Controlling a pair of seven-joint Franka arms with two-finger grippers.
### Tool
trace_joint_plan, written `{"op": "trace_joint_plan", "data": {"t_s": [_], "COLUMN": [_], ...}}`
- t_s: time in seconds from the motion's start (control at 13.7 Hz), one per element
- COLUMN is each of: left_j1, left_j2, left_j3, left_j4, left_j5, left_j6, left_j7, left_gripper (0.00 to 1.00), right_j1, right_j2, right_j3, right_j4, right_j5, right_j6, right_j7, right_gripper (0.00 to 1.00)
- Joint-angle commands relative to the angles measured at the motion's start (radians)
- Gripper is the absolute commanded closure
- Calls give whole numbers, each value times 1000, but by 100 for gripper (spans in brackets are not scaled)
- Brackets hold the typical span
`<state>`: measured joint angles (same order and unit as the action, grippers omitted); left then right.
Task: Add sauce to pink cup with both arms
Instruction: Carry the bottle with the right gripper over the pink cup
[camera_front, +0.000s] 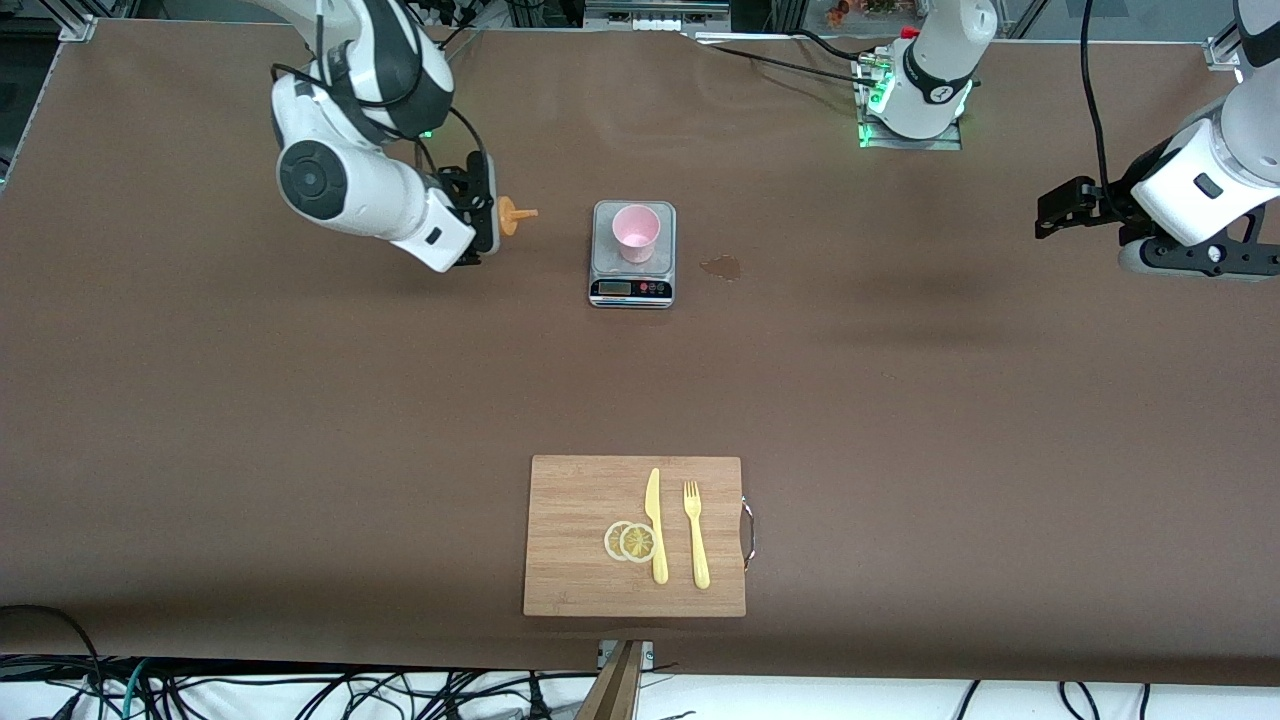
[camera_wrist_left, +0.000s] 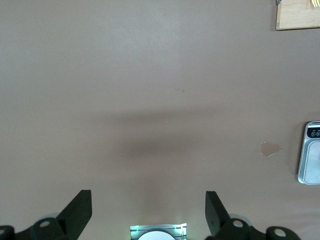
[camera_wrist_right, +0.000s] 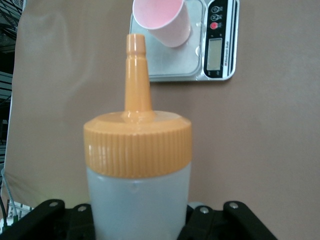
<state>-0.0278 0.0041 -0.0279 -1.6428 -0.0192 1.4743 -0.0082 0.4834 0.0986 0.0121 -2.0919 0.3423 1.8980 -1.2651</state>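
Observation:
The pink cup (camera_front: 636, 232) (camera_wrist_right: 162, 20) stands on a small kitchen scale (camera_front: 633, 285) (camera_wrist_right: 200, 60) in the middle of the table, toward the robots' bases. My right gripper (camera_front: 487, 215) (camera_wrist_right: 137, 227) is shut on the sauce bottle (camera_front: 510, 215) (camera_wrist_right: 137, 200). It holds the bottle sideways above the table, beside the scale toward the right arm's end. The orange nozzle points at the cup, and the gripper hides the whitish body in the front view. My left gripper (camera_front: 1045, 215) (camera_wrist_left: 148, 210) waits open over bare table at the left arm's end, with nothing between its fingers.
A small wet stain (camera_front: 722, 266) (camera_wrist_left: 270, 148) lies beside the scale (camera_wrist_left: 312, 160) toward the left arm's end. Nearer to the front camera lies a wooden cutting board (camera_front: 580, 490) (camera_wrist_left: 298, 15) with a yellow knife (camera_front: 655, 525), a fork (camera_front: 696, 535) and two lemon slices (camera_front: 630, 541).

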Motion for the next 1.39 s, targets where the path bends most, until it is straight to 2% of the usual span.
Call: {"op": "trace_joint_plan", "data": {"t_s": [0.0, 0.36, 0.8, 1.31], "left_j1": [8, 8, 8, 8], "left_j2": [4, 4, 4, 4], "left_j3": [-1, -1, -1, -1], "left_j4": [20, 20, 20, 20], "left_j5": [-27, -27, -27, -27], "left_j6": [-17, -17, -17, -17], "left_j7": [20, 20, 19, 17], "left_gripper": [0, 0, 0, 0], "right_j1": [38, 121, 141, 199], "right_j2": [10, 79, 99, 188], "right_j3": [28, 28, 29, 28], "right_j4": [-8, 6, 13, 116], "right_j5": [-16, -61, -98, -141], "right_j6": [29, 61, 58, 30], "right_j7": [71, 174, 234, 346], "right_gripper": [86, 86, 86, 86]}}
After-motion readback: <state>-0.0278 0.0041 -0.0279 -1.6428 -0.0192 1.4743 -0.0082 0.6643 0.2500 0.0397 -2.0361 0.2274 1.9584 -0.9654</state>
